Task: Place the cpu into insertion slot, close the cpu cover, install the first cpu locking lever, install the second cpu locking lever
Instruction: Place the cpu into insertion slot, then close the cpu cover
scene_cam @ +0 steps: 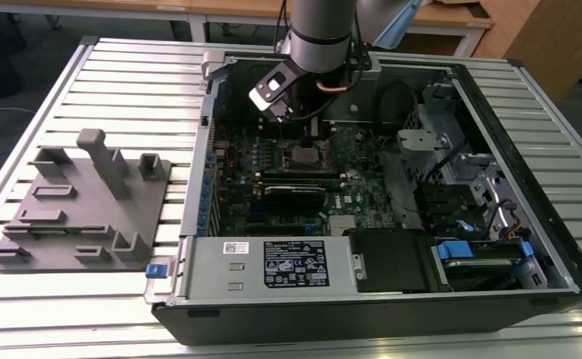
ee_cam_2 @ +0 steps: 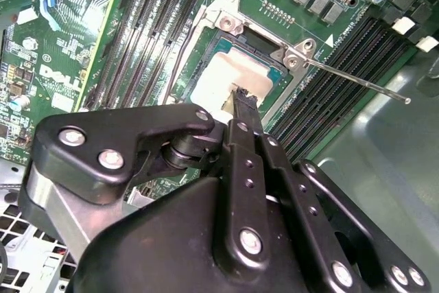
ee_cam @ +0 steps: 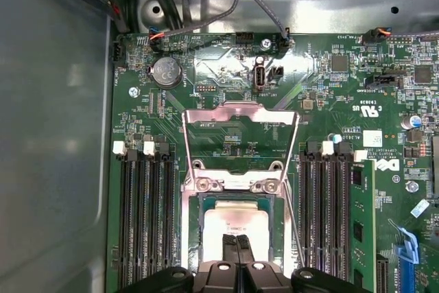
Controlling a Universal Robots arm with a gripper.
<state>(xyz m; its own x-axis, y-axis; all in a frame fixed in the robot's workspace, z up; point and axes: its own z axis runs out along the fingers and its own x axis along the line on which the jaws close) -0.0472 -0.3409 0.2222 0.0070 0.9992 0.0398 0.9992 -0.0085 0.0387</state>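
Observation:
The cpu (ee_cam: 236, 219), a pale grey square chip, lies flat in the insertion slot (ee_cam: 193, 228), whose silvery rim sits on the green board. The cpu cover (ee_cam: 240, 109), a thin silvery frame, stands swung open behind the slot. My gripper (ee_cam: 238, 241) is shut, its two black fingertips pressed together and resting over the chip's near edge. The second wrist view shows the same chip (ee_cam_2: 219, 77) with a fingertip (ee_cam_2: 245, 103) on it. A thin locking lever (ee_cam_2: 357, 81) sticks out unlatched beside the slot. In the exterior view the gripper (scene_cam: 308, 142) hangs just above the slot (scene_cam: 304, 157).
Long black memory slots (ee_cam: 140, 217) flank the socket on both sides. A black card (scene_cam: 293, 196) lies across the board nearer the power supply box (scene_cam: 261, 262). The case walls (scene_cam: 206, 149) enclose the work area. A grey fixture plate (scene_cam: 81, 202) lies outside on the exterior view's left.

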